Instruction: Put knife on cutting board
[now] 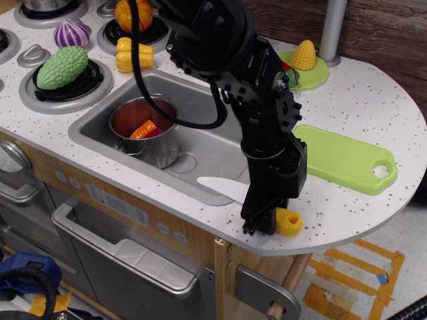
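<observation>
The knife lies on the counter's front edge beside the sink; its white blade (222, 189) points left and its yellow handle (289, 221) pokes out to the right. My black gripper (259, 225) is down over the knife's middle, right at the handle's inner end, and hides that part. I cannot see how its jaws stand. The lime-green cutting board (343, 160) lies flat to the right, behind the knife, with its hole at the far right end. Nothing is on it.
A grey sink (207, 143) holds a steel pot (145, 130) with an orange piece inside. A round green plate (308, 72) with toy corn stands behind the board. Toy vegetables sit on the stove burners (63, 77) at left. The counter edge curves close to the handle.
</observation>
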